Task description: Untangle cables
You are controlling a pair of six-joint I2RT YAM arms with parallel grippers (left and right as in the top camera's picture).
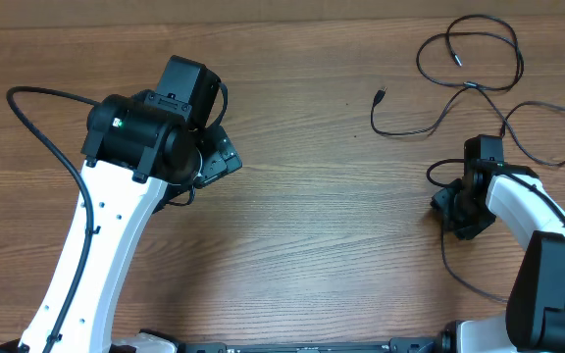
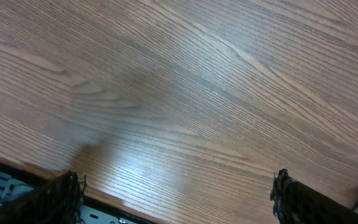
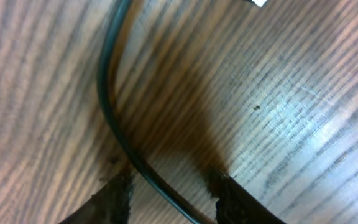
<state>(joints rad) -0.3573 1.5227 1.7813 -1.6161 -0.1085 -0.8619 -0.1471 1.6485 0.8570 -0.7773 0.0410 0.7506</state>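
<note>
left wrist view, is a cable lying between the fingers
No, only the bare wooden table shows between the two wide-apart fingers of the left gripper.

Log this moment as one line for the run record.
left end effector: open, over table | right end effector: open, straddling one cable | cables: loose loops on table

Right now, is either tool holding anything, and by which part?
Nothing gripped. Left tool open over the table. Right tool straddles a curved stretch of cable, not closed on it.
</note>
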